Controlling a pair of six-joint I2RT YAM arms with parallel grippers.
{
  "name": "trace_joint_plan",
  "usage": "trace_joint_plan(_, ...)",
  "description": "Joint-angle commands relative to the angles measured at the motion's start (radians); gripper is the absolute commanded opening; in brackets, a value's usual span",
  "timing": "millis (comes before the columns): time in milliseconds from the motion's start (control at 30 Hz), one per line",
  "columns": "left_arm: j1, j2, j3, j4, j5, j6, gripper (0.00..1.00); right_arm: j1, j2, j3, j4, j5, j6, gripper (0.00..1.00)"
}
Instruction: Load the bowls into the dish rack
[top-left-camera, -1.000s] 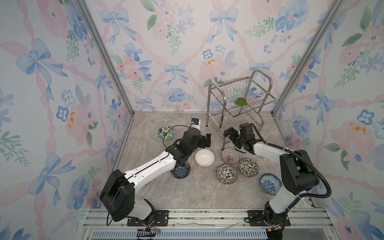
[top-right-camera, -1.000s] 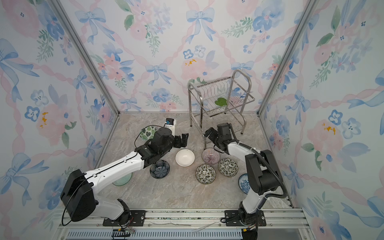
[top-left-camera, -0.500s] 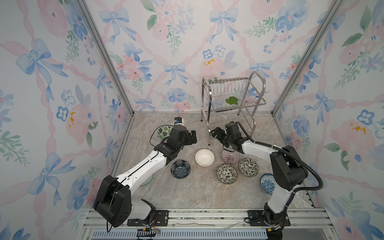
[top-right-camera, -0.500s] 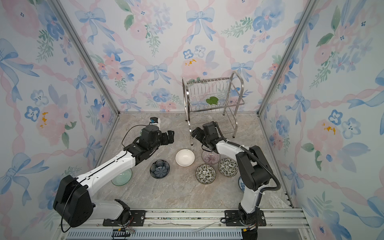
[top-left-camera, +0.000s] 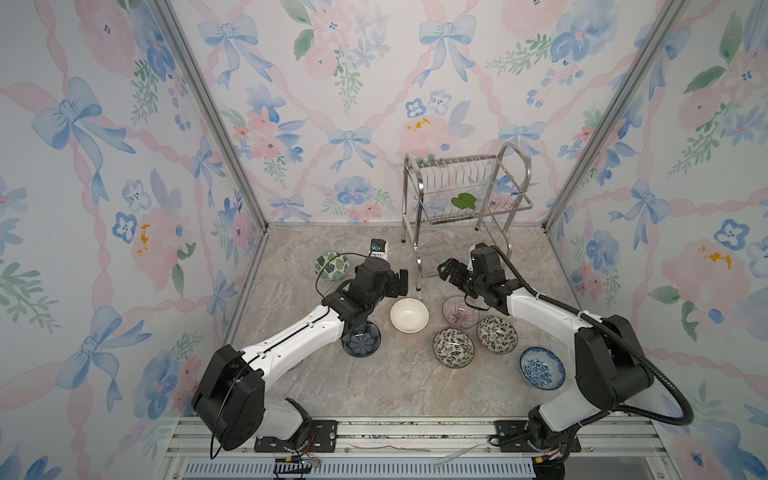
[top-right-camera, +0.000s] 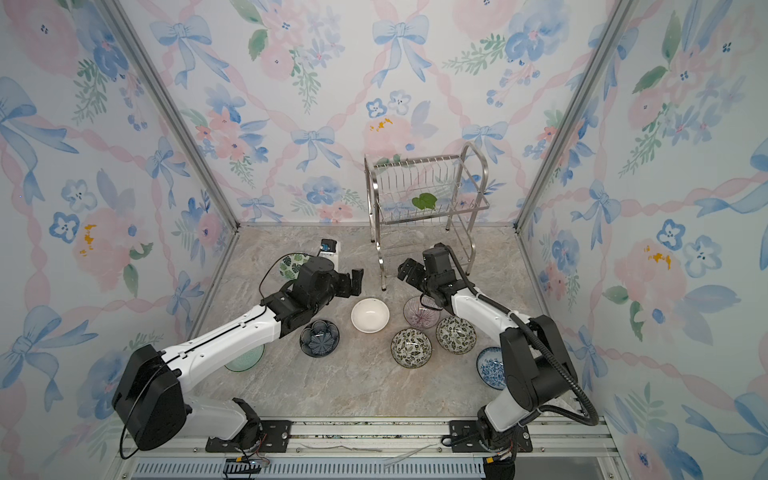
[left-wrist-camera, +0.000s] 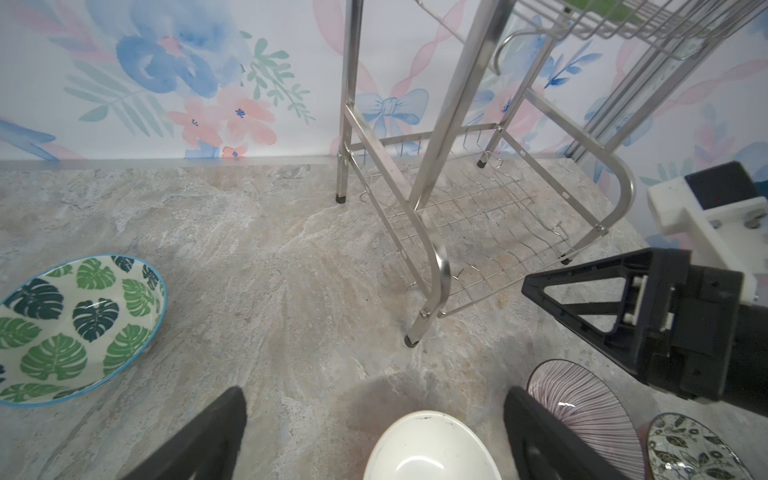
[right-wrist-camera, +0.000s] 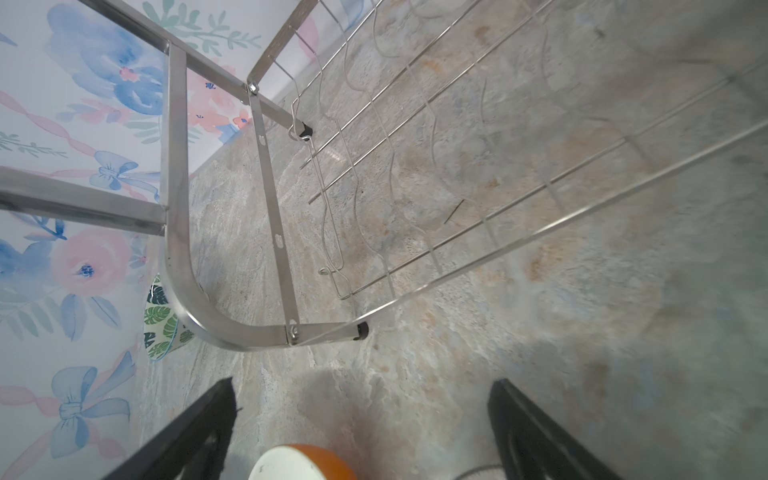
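In front of the rack (top-left-camera: 457, 157), the left gripper (top-left-camera: 399, 282) and right gripper (top-left-camera: 446, 270) flank its near leg, jaws spread. A white bowl (top-left-camera: 409, 316) lies just nearer.

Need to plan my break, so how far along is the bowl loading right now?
Done: nothing; no bowl sits in the dish rack. In hand: nothing; left gripper and right gripper hang open and empty by its front leg. Left: all eight, on the table, from the green-leaf bowl to the blue-white floral bowl.
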Motion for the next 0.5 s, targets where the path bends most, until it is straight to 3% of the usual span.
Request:
trace_joint_plan(0,0.003,0.044,0.002,0.045,-0.076,0.016,0.98,-0.040,-0.083,-0.044,-0.100,0.035,-0.093,0.97)
trace_joint_plan(133,-0.006,0.079,0.039,0.063,-0.095,-0.019,0.98,-0.114,-0.170,-0.082,-0.123,0.083,-0.140,0.97)
trace_joint_plan(233,-0.052,0.110,0.056,0.113,-0.216,0.017,0.98,-0.177,-0.203,-0.082,-0.151,0.142,-0.194,0.97)
trace_joint_plan(467,-0.112,0.228,0.134,0.195,-0.367,0.216,0.98,-0.283,-0.190,-0.047,-0.172,0.250,-0.282,0.97)
